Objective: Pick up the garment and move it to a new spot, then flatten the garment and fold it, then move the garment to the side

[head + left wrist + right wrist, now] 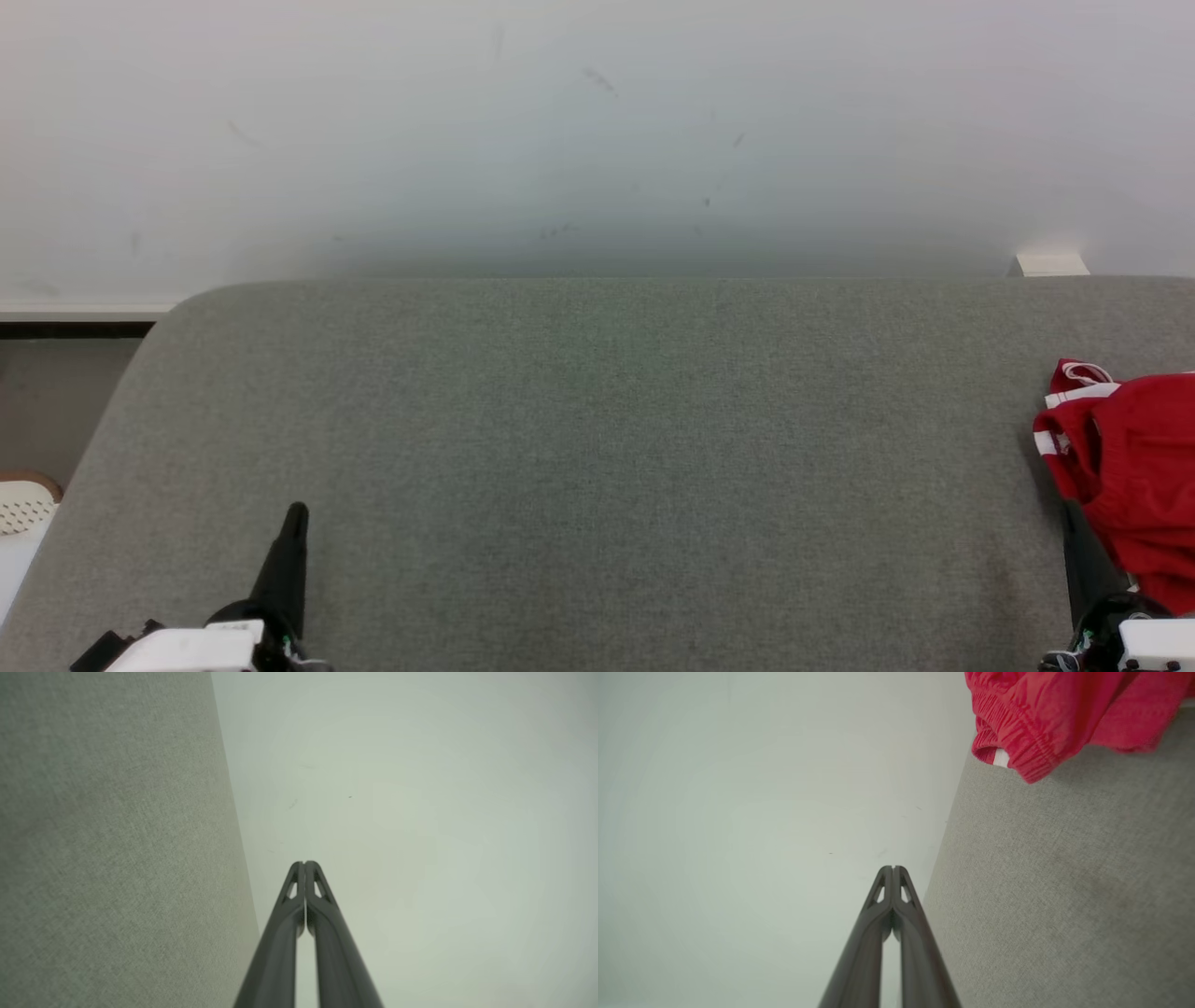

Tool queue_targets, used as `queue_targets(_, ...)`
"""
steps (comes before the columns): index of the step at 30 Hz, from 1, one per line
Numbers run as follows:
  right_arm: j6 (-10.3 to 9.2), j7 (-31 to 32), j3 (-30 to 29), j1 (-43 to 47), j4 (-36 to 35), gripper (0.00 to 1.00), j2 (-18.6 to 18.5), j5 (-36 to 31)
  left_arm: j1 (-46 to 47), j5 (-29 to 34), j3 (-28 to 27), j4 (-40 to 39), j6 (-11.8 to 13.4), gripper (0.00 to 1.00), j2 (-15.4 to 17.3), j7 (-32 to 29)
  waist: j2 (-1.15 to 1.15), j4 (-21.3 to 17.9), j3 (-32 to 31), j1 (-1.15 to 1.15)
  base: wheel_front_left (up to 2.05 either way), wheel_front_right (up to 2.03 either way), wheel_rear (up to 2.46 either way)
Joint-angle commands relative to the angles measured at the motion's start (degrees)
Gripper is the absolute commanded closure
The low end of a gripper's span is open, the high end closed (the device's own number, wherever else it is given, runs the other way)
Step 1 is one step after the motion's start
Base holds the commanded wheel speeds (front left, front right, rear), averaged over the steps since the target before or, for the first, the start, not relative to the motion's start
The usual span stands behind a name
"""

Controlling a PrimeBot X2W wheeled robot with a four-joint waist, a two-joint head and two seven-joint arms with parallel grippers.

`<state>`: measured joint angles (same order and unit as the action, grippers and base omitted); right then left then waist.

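The garment (1134, 476) is a red piece with white stripes, bunched at the right edge of the grey fabric surface (597, 448). In the right wrist view the garment's (1045, 714) elastic hem hangs at the top right. My right gripper (1074, 518) stands just left of the garment at the lower right, and its tips (893, 868) are shut with nothing between them. My left gripper (296, 515) rests at the lower left over bare grey fabric, far from the garment. Its jaws (304, 863) are also shut and empty.
A pale wall (597, 140) rises behind the surface's far edge. A small white block (1050, 264) sits at the back right. The surface's rounded corner falls off at the left toward the floor, where a white perforated object (23, 509) stands.
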<state>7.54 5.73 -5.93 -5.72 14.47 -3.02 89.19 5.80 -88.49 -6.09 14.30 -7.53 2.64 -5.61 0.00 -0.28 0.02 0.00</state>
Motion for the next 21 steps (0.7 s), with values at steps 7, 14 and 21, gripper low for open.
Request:
queue_targets(7, -0.1, 0.9, -0.8, -0.8, -0.6, 1.0, 0.1, 3.0, 0.6, -3.7, -0.5, -0.3, 0.1, 1.0, 0.4, -1.0, 0.0, 0.2, 0.1, 0.0, 0.0, 0.0, 0.0)
queue_targets(14, -0.1, 1.1, -0.9, -0.8, -0.6, 1.0, 0.1, 3.2, 0.6, -4.3, -0.6, -0.3, 0.1, 1.0, 0.4, -1.2, 0.0, 0.3, 0.2, 0.0, 0.0, 0.0, 0.0)
queue_targets(21, -0.1, 1.1, -0.9, -0.8, -0.6, 1.0, 0.1, 3.2, 0.6, -4.3, -0.6, -0.4, 0.1, 1.0, 0.4, -1.1, 0.0, 0.3, 0.2, 0.0, 0.0, 0.0, 0.0)
